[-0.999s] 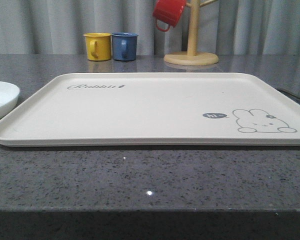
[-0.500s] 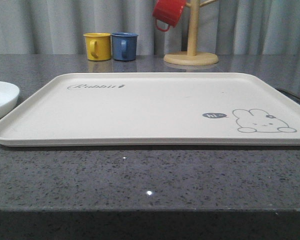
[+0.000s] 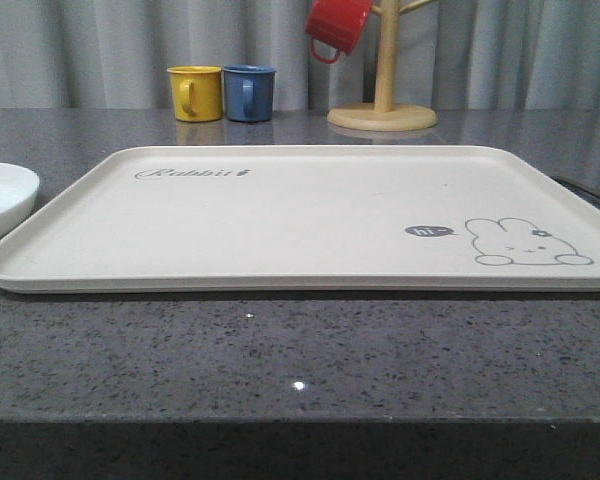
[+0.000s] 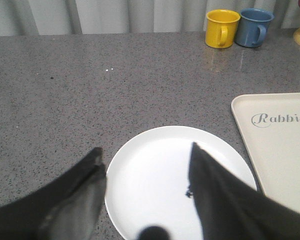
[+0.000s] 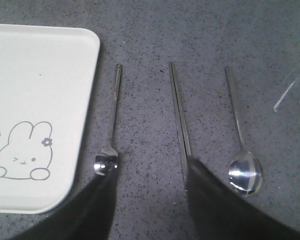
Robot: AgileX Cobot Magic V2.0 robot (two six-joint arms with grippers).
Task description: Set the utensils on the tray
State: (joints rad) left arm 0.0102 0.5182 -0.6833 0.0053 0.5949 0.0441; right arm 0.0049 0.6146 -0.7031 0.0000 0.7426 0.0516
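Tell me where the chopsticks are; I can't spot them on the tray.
In the right wrist view the chopsticks lie on the countertop, off the tray, between the fork and the spoon.

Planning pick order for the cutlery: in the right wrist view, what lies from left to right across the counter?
Tray → fork → chopsticks → spoon.

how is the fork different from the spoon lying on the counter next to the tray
The fork lies right beside the tray, while the spoon lies farthest from it, past the chopsticks. The spoon's oval bowl is in full view; the fork's head is partly hidden behind a finger of the right gripper, so its tines cannot be seen. Both are slim shiny silver pieces, lying flat and roughly parallel on the grey counter, off the tray.
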